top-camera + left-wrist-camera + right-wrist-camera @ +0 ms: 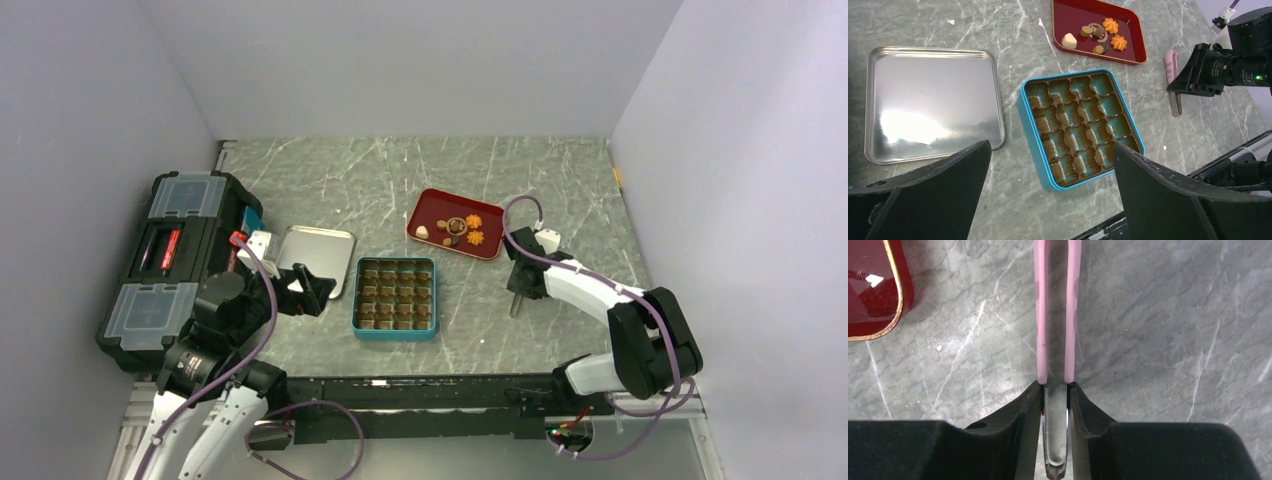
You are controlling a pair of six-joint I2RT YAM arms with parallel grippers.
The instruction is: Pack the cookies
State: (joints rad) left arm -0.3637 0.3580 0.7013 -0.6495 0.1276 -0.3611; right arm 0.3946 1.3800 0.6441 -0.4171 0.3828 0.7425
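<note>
Open counter right of red tray and behind it. Narrow gap between tray and teal tin. Left of tin, blocked by silver lid and black toolbox. Right of tin, pink tongs pinched in right fingers.

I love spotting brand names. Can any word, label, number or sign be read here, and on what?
None can be read in any view.
Black plastic toolbox: a red strip on its lid may be a label, too small and blurred to read.
Teal square tin, silver metal lid, dark red tray, pink-sleeved metal tongs: no markings show.
</note>
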